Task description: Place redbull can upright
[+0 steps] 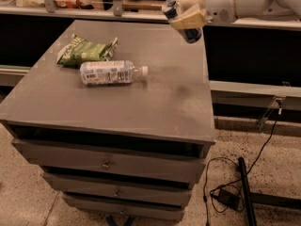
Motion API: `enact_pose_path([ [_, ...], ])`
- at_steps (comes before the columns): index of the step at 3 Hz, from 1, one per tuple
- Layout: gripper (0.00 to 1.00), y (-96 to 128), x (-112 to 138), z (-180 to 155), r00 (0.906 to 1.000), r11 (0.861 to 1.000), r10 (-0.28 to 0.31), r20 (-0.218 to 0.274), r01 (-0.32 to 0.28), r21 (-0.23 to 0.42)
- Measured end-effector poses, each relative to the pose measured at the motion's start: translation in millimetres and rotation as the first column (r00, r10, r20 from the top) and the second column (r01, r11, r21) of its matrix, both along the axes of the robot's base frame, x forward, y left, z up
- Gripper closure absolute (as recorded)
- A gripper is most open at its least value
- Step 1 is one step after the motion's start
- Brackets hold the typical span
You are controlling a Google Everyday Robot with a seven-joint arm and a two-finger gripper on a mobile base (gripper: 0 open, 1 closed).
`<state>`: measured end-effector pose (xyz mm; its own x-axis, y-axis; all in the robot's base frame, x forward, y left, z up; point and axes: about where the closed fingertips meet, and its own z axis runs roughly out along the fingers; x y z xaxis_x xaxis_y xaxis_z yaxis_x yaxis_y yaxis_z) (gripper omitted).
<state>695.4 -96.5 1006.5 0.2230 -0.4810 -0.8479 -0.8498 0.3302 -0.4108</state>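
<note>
Gripper (187, 14) is clamped tight on the slim shiny metal can (172, 7), holding it tilted above the matte grey cabinet (141, 102).

High oblique view, gripper (186, 14) upper right

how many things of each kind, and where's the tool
can: 1, held in the tool above the table's back right
bottle: 1, lying on the table
bag: 1
total: 3
</note>
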Motion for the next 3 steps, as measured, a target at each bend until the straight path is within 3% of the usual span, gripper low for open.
enact_pose_path([
  [1,1.0,-3,25,-8,0.9978,0.99,-0.051,0.042,0.045,0.136],
  [2,1.0,3,42,-20,0.997,0.969,-0.075,0.017,0.069,0.237],
  [3,1.0,20,46,-29,0.9978,0.951,-0.061,-0.027,0.066,0.303],
])
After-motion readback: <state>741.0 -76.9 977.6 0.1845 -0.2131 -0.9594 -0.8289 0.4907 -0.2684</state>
